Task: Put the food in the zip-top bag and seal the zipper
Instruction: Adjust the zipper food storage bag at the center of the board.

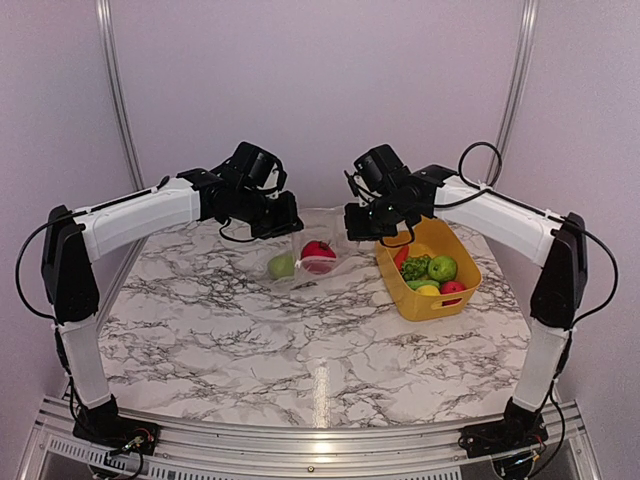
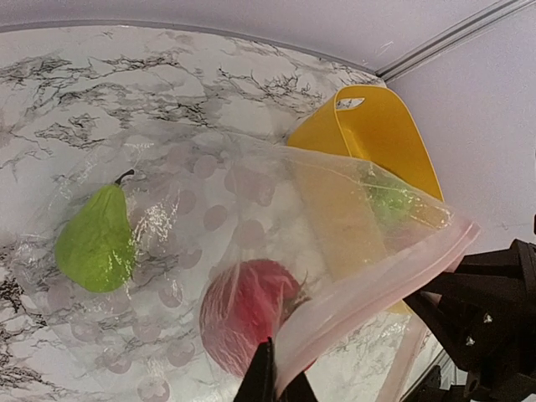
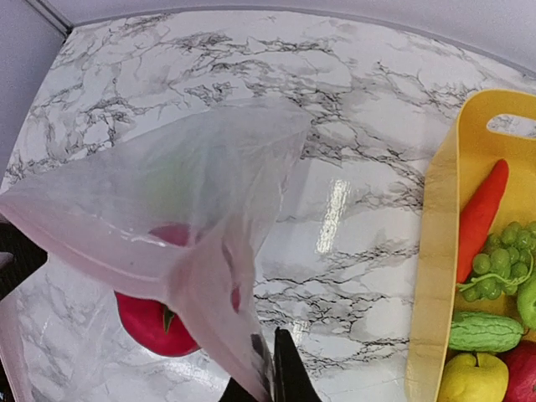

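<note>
Left wrist view: pinched shut with the left gripper [image 2: 270, 381] on the pink zipper [image 2: 377, 280], probably to lift the zip-top bag [image 2: 251, 209] mouth off the table [image 2: 126, 84]; shows red fruit [image 2: 247, 322] and green pear [image 2: 96, 239] behind the film. Right wrist view: clamped with the right gripper [image 3: 270, 377] on the facing lip, likely to spread the mouth; shows unbagged long red-orange piece [image 3: 481, 213] and cucumber [image 3: 486, 331] in the yellow basket [image 3: 435, 276] just beside

Top cam's high over the table's [image 1: 250, 340] near edge, looking down across all of it. Wrist cams look down from up close; all three share the bag [image 2: 251, 243] and basket [image 3: 435, 276].
</note>
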`<state>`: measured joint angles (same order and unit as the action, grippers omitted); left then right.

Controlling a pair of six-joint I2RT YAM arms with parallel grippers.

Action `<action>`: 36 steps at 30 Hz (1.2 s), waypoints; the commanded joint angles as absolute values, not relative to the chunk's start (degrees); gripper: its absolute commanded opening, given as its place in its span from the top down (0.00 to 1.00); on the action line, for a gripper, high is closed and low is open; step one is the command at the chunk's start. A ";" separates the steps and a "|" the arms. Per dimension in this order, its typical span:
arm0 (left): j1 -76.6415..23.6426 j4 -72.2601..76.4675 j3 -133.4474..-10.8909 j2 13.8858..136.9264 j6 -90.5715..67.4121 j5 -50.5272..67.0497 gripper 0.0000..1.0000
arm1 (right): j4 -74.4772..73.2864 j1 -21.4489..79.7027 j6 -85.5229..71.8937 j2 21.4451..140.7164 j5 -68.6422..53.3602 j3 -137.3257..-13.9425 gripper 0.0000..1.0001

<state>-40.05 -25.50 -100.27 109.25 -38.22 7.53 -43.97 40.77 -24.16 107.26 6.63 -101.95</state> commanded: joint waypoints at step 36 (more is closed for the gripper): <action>-39.58 -37.52 -108.10 101.35 -30.31 -1.81 1.00 | -41.71 35.53 -29.09 108.60 -18.21 -123.91 0.50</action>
